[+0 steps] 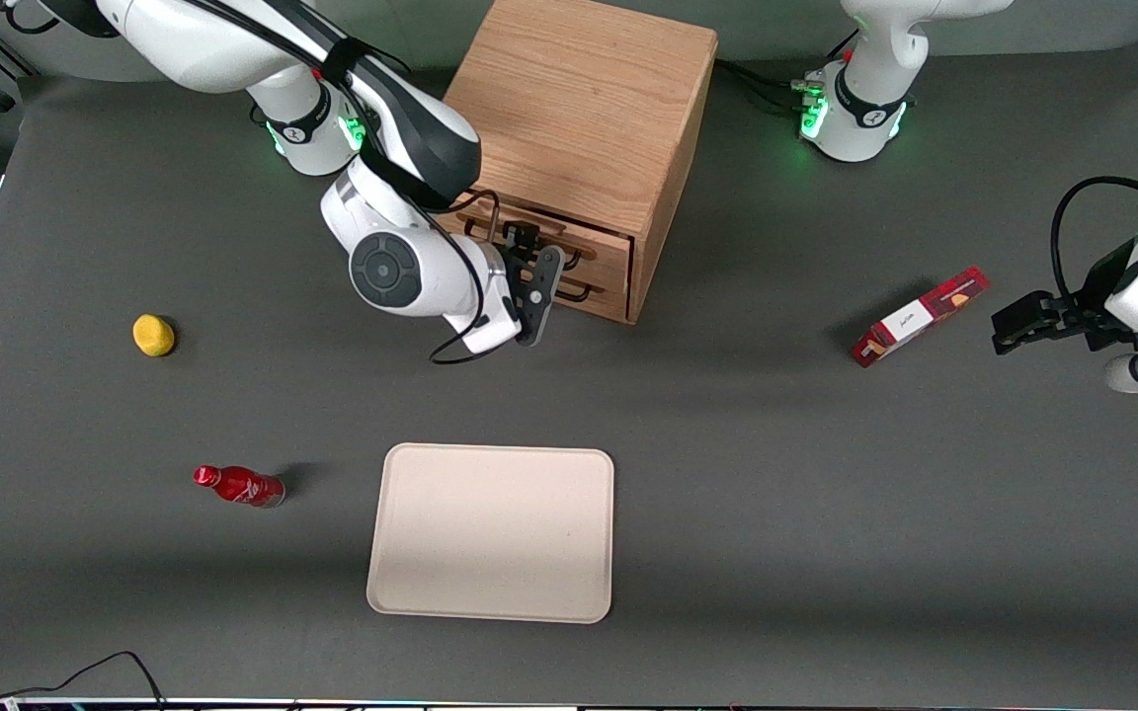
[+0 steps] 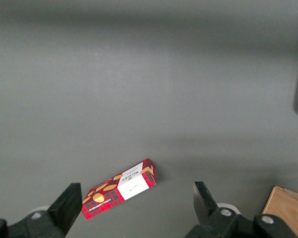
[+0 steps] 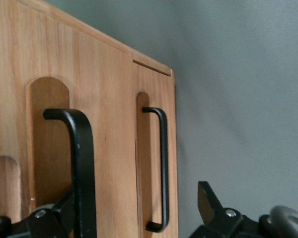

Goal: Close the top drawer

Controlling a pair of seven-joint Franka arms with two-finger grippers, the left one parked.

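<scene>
Front view: a light oak cabinet with visible grain stands on a matte dark grey bench. The top drawer, a shallow oak box with a thin black wire handle, sits in the cabinet's front face and looks nearly flush with it. The hand, black and two-fingered on a glossy white arm, hangs directly in front of the drawer fronts. A smooth cream tray with rounded corners lies nearer the camera. Toward the working arm's end lie a round yellow lemon and a shiny red bottle on its side.

Left wrist view: a red patterned carton lies flat on the bench.

Right wrist view: the hand's fingers are spread apart, grasping nothing, close to the oak front and a black handle.
</scene>
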